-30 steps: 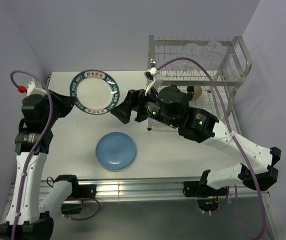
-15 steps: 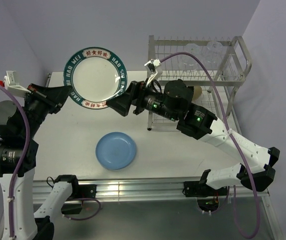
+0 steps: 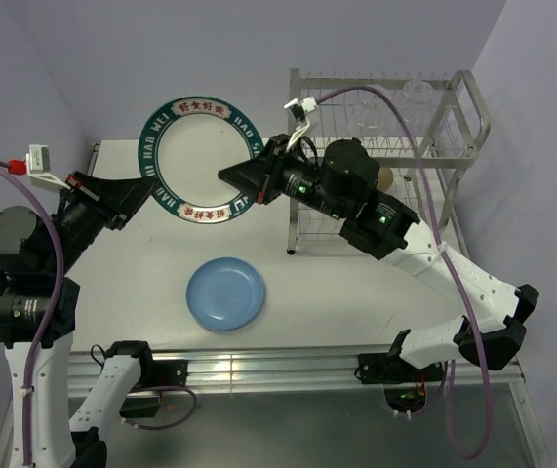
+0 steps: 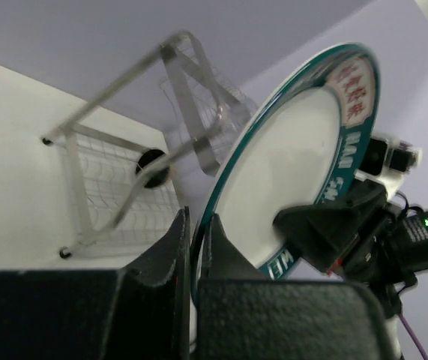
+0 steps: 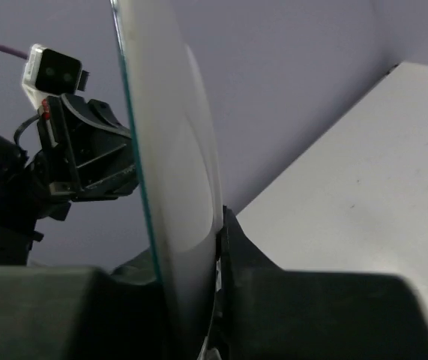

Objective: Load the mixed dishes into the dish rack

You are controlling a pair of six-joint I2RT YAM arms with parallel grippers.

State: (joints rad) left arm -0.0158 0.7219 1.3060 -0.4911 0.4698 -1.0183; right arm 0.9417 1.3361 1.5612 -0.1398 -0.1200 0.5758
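Observation:
The white plate with the teal lettered rim [image 3: 200, 161] hangs tilted in the air above the back of the table, left of the dish rack [image 3: 454, 107]. My left gripper [image 3: 139, 195] is shut on its left rim, which sits between the jaws in the left wrist view [image 4: 195, 225]. My right gripper [image 3: 246, 180] is shut on the opposite rim, and the plate [image 5: 176, 150] stands edge-on between its fingers. The light-blue plate [image 3: 224, 292] lies flat on the table in front. Two clear glasses [image 3: 371, 102] stand on the rack's upper tier.
A small dark round dish [image 3: 382, 179] sits on the rack's lower shelf, partly hidden behind my right arm. The table [image 3: 141, 283] ends at a metal rail along its near edge. Purple cables loop over both arms.
The lettered plate has risen and moved right toward the rack. My right gripper, open before, has shut on the plate's right rim. The left gripper has kept its grip.

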